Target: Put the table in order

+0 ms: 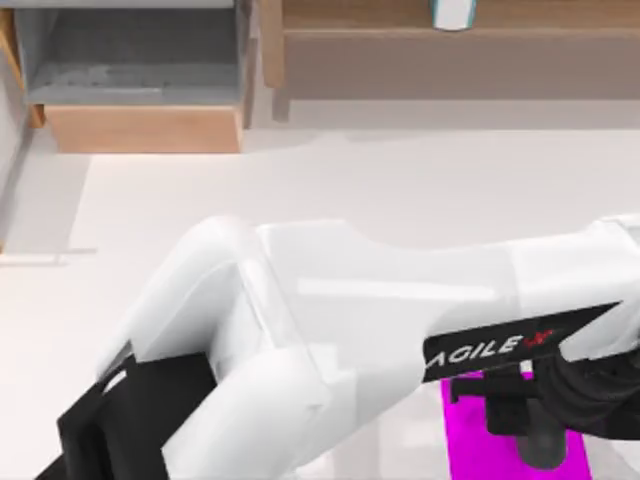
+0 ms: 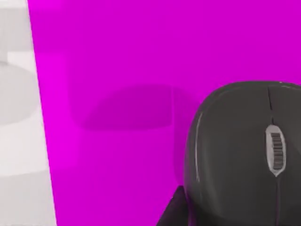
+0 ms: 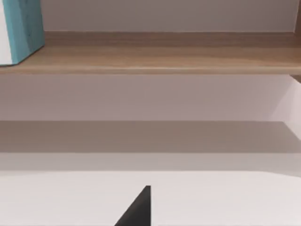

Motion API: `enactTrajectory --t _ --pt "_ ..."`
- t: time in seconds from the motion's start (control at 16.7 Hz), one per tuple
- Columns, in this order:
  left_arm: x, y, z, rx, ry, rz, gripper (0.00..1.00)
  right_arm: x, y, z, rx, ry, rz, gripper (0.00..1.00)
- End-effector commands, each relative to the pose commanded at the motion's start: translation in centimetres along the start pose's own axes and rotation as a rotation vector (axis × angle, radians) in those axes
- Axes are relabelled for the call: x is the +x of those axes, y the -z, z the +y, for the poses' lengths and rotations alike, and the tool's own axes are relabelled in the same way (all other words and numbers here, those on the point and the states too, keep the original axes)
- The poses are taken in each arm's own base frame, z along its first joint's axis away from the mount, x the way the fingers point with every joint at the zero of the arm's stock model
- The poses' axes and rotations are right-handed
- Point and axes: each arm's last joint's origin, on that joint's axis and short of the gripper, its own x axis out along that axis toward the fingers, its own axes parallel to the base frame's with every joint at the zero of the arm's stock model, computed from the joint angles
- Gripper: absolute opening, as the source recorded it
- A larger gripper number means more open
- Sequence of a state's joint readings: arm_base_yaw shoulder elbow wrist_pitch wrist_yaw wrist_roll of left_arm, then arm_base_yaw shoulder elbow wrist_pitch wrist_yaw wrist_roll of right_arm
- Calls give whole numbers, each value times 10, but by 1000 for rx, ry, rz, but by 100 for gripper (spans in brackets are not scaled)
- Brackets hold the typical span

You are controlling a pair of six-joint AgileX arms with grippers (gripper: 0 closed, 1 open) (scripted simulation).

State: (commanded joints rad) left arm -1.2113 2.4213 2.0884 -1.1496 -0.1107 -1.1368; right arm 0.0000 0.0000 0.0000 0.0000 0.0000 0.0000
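The white table (image 1: 400, 190) spreads across the top view. Toward its front right lies a magenta mat (image 1: 470, 440), seen close up in the left wrist view as the mat (image 2: 141, 56). My left arm reaches across the table, and its gripper (image 1: 530, 420) hangs over the mat. A dark grey mouse (image 2: 240, 155) sits in that gripper, one black fingertip (image 2: 171, 212) pressed against its side. The mouse casts a shadow apart from itself on the mat, so it is held a little above it. My right gripper (image 3: 141, 209) is parked low over the table, facing the shelf.
A light-brown wooden shelf (image 1: 450, 50) runs along the back, with a teal and white object (image 1: 452, 12) standing on it, also seen as the teal object (image 3: 19, 30). An open drawer (image 1: 140, 70) juts out at the back left.
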Motion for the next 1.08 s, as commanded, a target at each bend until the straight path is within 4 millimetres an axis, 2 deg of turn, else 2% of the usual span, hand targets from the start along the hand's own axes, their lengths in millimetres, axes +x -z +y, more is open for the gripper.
enactTrajectory --t 0.36,0.66,0.9,1.08 --pt "-6 -8 4 -41 22 12 0 0 0 0 0 0 0 100" --pt "12 -6 9 -57 -39 41 0 0 0 0 0 0 0 100" --pt "12 -6 9 -57 -39 41 0 0 0 0 0 0 0 100" --pt "12 -6 9 -57 -39 41 23 0 0 0 0 0 0 100"
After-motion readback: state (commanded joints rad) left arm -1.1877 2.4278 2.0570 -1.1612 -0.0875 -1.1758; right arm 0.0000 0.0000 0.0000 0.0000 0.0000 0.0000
